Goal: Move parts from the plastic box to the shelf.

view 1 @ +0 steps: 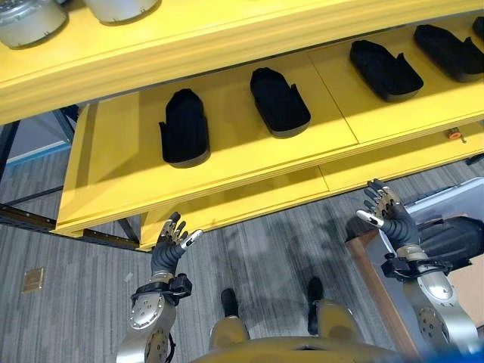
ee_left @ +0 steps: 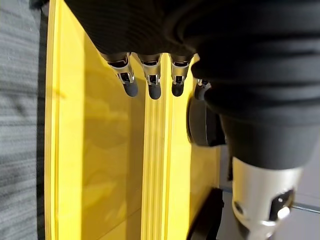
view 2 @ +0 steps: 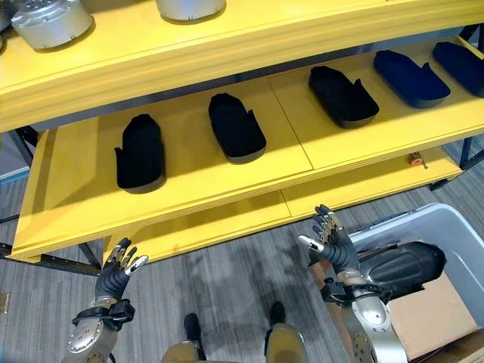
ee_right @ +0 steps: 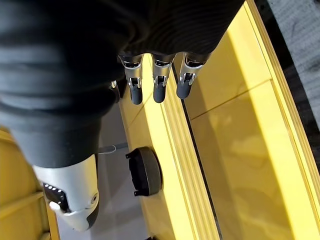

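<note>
Several black moulded parts lie in a row on the middle tier of the yellow shelf [view 1: 249,155], among them one at the left [view 1: 184,127] and one beside it [view 1: 279,100]. Another black part [view 2: 397,266] rests in the grey plastic box [view 2: 454,227] at the lower right. My right hand [view 2: 333,242] is raised just left of the box, below the shelf's front edge, with straight fingers [ee_right: 160,82] and nothing in it. My left hand [view 1: 170,246] hovers low at the left, also open and empty, its fingers [ee_left: 150,82] straight before the yellow boards.
Silver round parts [view 2: 53,21] stand on the top tier. A small orange item [view 2: 415,158] lies on the lower tier at the right. A cardboard piece [view 2: 423,318] sits in the box by the black part. Grey carpet floor lies below the shelf.
</note>
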Available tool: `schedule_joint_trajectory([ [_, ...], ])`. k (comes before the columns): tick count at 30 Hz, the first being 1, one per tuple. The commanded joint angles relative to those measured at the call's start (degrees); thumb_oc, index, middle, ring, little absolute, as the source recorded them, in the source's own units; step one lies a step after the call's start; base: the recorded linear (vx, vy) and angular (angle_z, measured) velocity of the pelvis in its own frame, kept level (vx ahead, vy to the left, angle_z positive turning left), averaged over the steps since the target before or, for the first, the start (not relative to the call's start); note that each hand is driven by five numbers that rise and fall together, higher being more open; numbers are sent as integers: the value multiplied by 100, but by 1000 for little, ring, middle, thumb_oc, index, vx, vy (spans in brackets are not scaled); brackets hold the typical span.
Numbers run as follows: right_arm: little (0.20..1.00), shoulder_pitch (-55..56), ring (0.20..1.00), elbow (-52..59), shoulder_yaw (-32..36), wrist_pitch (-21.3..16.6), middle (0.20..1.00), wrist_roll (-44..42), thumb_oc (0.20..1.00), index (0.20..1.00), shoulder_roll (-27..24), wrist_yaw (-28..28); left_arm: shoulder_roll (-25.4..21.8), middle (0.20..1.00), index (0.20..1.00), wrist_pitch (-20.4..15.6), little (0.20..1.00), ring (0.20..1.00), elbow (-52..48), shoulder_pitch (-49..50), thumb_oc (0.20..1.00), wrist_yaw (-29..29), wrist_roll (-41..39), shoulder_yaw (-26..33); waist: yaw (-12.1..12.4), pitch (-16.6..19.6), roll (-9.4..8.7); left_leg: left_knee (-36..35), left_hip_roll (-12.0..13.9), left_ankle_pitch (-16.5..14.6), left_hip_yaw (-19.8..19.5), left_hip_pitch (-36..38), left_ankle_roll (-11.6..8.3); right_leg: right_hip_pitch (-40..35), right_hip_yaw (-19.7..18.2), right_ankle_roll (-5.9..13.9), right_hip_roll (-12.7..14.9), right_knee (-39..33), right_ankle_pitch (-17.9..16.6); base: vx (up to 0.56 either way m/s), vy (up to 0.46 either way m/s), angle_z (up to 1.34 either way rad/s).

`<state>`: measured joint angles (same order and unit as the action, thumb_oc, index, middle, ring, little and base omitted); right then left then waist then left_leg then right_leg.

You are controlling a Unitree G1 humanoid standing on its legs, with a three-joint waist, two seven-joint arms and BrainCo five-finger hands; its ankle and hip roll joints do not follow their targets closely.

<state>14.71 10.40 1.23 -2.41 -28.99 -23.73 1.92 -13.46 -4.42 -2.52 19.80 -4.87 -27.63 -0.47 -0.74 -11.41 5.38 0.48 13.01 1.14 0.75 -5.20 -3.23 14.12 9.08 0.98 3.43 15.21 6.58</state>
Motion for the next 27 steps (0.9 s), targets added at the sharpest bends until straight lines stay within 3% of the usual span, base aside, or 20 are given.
schedule_joint_trajectory([
  [1,1000,-101,1000,203,-28,-305,1000,-197,1000,1000,48,88,-251,1000,1000,-343,1000,1000,-150,87,1000,101,-70,165,102,38,-459,-351,-941,760,-743,-335,-150,-1011,43,211,-147,-1393,-236,132,-164,12],
  [2,1000,-88,1000,172,-53,-294,1000,-191,1000,1000,68,98,-247,1000,1000,-353,1000,1000,-161,115,1000,96,-79,163,140,49,-451,-322,-1127,758,-888,-413,-113,-1016,21,212,-187,-1452,-283,105,-75,-35],
  [3,1000,-87,1000,93,-110,-270,1000,-178,1000,1000,115,99,-278,1000,1000,-341,1000,1000,-184,182,1000,107,-84,184,199,30,-478,-258,-1488,690,-1148,-471,-19,-1107,-65,217,-289,-1560,-301,96,-49,-44],
  [5,1000,-182,1000,35,-223,-252,1000,-162,1000,1000,180,142,-253,1000,1000,-345,1000,1000,-227,282,1000,106,-105,227,339,31,-532,-116,-1750,596,-1790,-494,26,-1142,-419,228,-425,-1589,-317,88,7,-94],
  [6,1000,-178,1000,43,-219,-247,1000,-174,1000,1000,178,168,-258,1000,1000,-353,1000,1000,-234,271,1000,132,-122,228,340,49,-538,-148,-1748,615,-1840,-489,28,-1163,-484,229,-450,-1628,-341,62,57,-109],
  [12,1000,-15,1000,132,-141,-136,1000,-281,1000,1000,314,173,-351,1000,1000,-268,1000,1000,-195,154,1000,181,-160,34,227,307,-598,-272,-1723,441,-1572,-141,213,-1407,-456,272,-391,-1804,-420,81,100,-27],
  [18,1000,5,1000,170,-246,28,1000,-239,1000,1000,353,222,-472,1000,1000,-170,1000,1000,-190,293,1000,166,-111,35,144,426,-594,-302,-1761,144,-1195,284,480,-1553,-872,398,-250,-1664,-420,69,194,-33],
  [24,1000,-142,1000,158,-347,68,1000,-138,1000,1000,427,239,-591,1000,1000,-182,1000,1000,-237,226,1000,157,18,89,61,377,-587,-322,-1839,46,-989,323,655,-1177,-1389,528,-250,-1255,-451,-27,162,-51],
  [27,1000,-311,1000,146,-469,62,1000,-101,1000,1000,438,252,-613,1000,1000,-199,1000,1000,-205,191,1000,120,13,139,109,291,-602,-289,-1804,-25,-725,278,710,-931,-1399,623,-229,-1072,-506,-42,103,-85],
])
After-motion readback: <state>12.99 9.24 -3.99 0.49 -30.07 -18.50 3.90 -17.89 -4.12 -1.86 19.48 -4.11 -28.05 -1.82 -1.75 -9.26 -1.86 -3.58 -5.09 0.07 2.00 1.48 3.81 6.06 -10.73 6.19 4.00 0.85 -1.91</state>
